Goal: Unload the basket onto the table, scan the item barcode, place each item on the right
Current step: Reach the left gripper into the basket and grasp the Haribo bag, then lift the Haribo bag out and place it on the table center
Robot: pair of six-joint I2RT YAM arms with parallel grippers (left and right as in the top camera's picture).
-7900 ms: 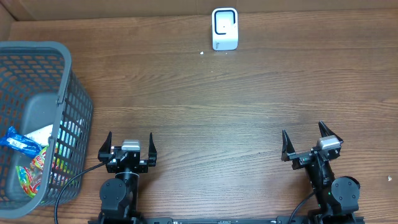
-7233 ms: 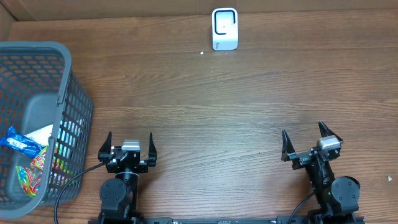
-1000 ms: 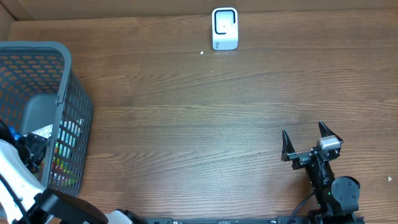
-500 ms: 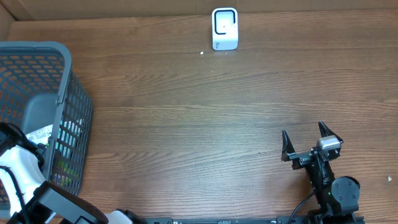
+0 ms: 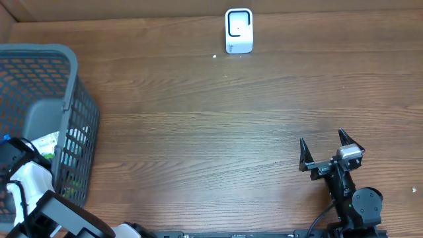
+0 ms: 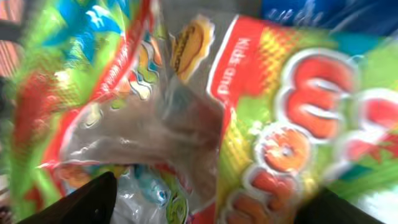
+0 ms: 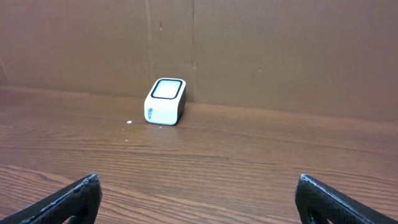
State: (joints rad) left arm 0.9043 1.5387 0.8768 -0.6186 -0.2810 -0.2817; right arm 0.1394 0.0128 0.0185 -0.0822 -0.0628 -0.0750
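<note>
Across the whole workspace, the wooden table (image 5: 231, 112) is the reference surface, bare in its middle so that an item can be carried over it without obstruction. At its left edge stands the grey mesh basket (image 5: 74, 99), which holds the stock to be scanned; I judge that its high walls are why the left arm (image 5: 30, 180) reaches in from above rather than from the side. At the near right edge the right gripper (image 5: 330, 151) hangs parked, its jaws spread fully and empty, well apart from the basket, which keeps it out of the other arm's path. At the far edge, against the cardboard backing, sits the white scanner (image 5: 238, 30), its window facing up so that a barcode can be presented from above; the right wrist view shows it unobstructed. The task's item, a brightly printed snack packet (image 6: 249, 124), lies in the basket and fills the left wrist view. The left gripper (image 6: 211, 208) is down over it with its fingertips (image 6: 93, 199) set wide on either side of the crinkled film; I see no pinch yet. A blue wrapper (image 6: 311, 9) lies just beyond. No barcode is visible, so I judge the pickup step to be in hand.
</note>
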